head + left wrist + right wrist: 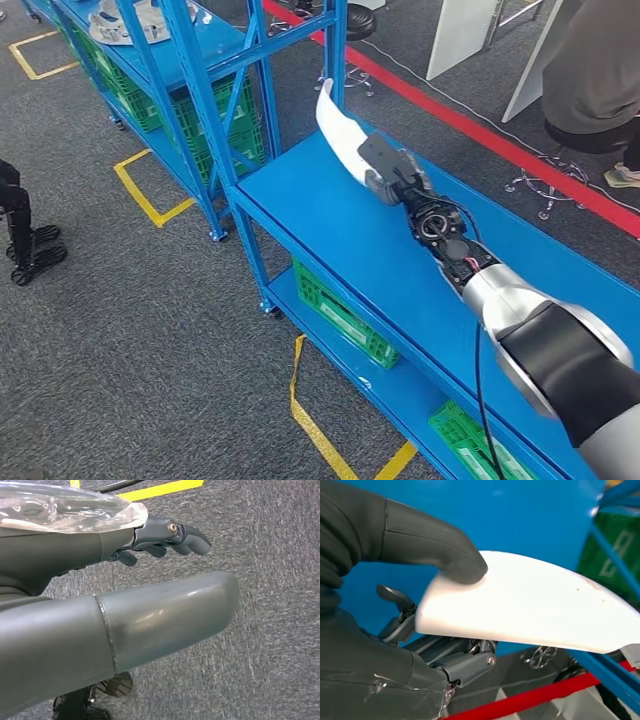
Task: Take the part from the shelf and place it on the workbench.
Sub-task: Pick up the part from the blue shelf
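Here, right robot hand [396, 178] gripping white part [337, 125], fingers partly hidden beneath.

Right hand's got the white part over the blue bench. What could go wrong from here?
1. The right hand holds the white part by one end, so the long free end may swing or slip.
2. That free end sits near the blue upright post and might clip it.
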